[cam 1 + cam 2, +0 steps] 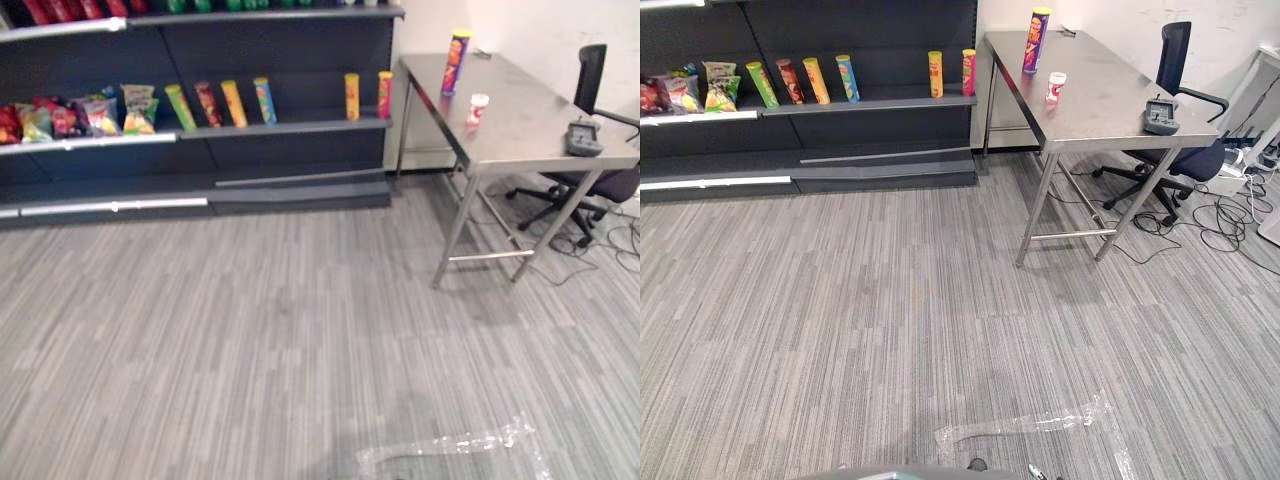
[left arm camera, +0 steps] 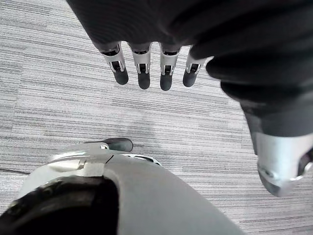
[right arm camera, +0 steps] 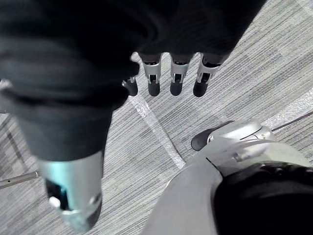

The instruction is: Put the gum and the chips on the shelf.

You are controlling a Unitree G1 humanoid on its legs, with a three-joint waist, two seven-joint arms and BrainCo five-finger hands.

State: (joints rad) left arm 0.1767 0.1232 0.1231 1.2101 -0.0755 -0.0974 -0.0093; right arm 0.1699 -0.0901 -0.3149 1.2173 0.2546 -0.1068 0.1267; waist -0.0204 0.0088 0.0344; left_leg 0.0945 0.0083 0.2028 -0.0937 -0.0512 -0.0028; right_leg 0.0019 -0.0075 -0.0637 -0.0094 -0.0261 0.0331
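Two things wait on the steel table [image 1: 520, 125] at about 2 o'clock in the head views: the tall chips can [image 1: 457, 62] stands upright toward the far end, and the small gum tub [image 1: 478, 108] sits near it, at roughly 5 o'clock from the can. Neither is held. The left hand [image 2: 143, 73] and the right hand [image 3: 176, 78] both hang over the carpet with fingers straight and loose, nothing in them, well apart from the table. Most of the risk, as I judge it, lies in the reach. The can is tall and narrow, so a glancing finger would tip it and it could roll off the edge. The gum lies on the nearer side, so an arm going for the can may sweep the tub away. A dark device [image 1: 583, 138] at 4 o'clock from the gum could be nudged too. A strip of clear tape [image 1: 450, 445] on the floor at 6 o'clock might catch a step. At 11 o'clock, the shelf [image 1: 290, 128] already carries a row of cans [image 1: 233, 103], some leaning, so a careless placement could knock them over.
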